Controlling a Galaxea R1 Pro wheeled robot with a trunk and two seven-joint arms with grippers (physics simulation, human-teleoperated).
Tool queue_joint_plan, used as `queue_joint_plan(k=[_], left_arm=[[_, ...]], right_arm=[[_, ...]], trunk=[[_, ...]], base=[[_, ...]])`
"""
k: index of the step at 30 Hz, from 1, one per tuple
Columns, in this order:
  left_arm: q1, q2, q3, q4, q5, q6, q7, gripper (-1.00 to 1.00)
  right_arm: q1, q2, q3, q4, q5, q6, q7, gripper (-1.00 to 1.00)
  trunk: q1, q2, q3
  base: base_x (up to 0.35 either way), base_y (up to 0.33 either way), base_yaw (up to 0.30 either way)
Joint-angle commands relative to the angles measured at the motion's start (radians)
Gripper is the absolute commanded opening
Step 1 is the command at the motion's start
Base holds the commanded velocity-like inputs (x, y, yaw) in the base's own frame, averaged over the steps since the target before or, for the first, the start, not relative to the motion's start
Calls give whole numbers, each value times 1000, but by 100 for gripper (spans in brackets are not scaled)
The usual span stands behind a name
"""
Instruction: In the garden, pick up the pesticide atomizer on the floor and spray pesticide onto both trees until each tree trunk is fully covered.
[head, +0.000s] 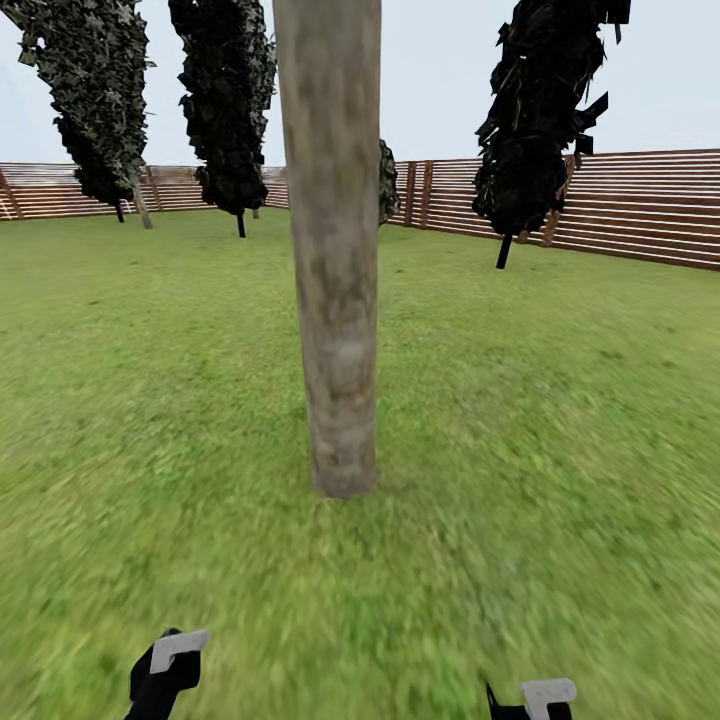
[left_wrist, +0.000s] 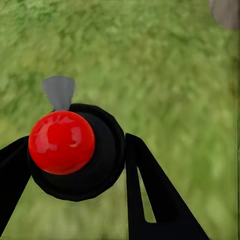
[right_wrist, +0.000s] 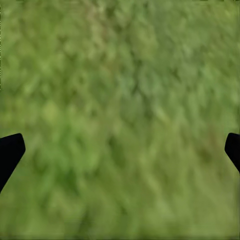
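The pesticide atomizer (left_wrist: 95, 165), a black bottle with a glossy red ball on top and a grey nozzle, sits between the two black fingers of my left gripper (left_wrist: 75, 160), which is shut on it above the grass. A thick pale grey-beige tree trunk (head: 335, 300) rises straight ahead, a short way beyond both grippers; its edge shows at a corner of the left wrist view (left_wrist: 226, 12). A second tree (head: 92, 100) with dark green foliage stands far off at the back left. My left gripper (head: 165, 672) and right gripper (head: 540, 700) hang low in front. The right gripper (right_wrist: 120, 152) is open over bare grass.
Two black-leaved trees with thin black trunks stand at the back (head: 235, 100) and back right (head: 540, 110). A brown slatted fence (head: 640, 205) closes the lawn behind them. Green grass floor (head: 560, 420) spreads on both sides of the near trunk.
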Motion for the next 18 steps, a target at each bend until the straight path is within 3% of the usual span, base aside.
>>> queue_joint_plan(k=[1, 7, 10, 12, 15, 17, 18], left_arm=[[1, -2, -1, -3, 0, -4, 0, -100], [4, 3, -6, -81, -7, -13, -21, -100], [1, 6, -10, -115, -31, -5, -80, -100], [-3, 20, -10, -122, -77, 5, -144, -100], [-10, 73, -8, -128, -150, 49, -269, -100], [-14, 109, -7, -141, -175, 103, -377, -100], [-15, 124, -7, -153, -183, 133, -437, -100]], right_arm=[[0, 0, 0, 4, 0, -11, 0, 100], [0, 1, -2, 12, -1, -31, -1, 100], [0, 1, -2, 7, -2, -33, 2, 100], [0, 0, -1, -7, -1, -34, 6, 100], [0, -6, 2, -57, 5, -34, 10, 100], [0, -8, 21, -106, 36, -33, 11, 100], [0, -9, 38, -129, 73, -32, 11, 100]], trunk=[[0, 0, 0], [0, 0, 0], [0, 0, 0], [0, 0, 0], [0, 0, 0], [0, 0, 0], [0, 0, 0]], base=[[23, -9, 0], [7, -3, 0], [0, 0, 0], [0, 0, 0], [0, 0, 0], [0, 0, 0], [0, 0, 0]])
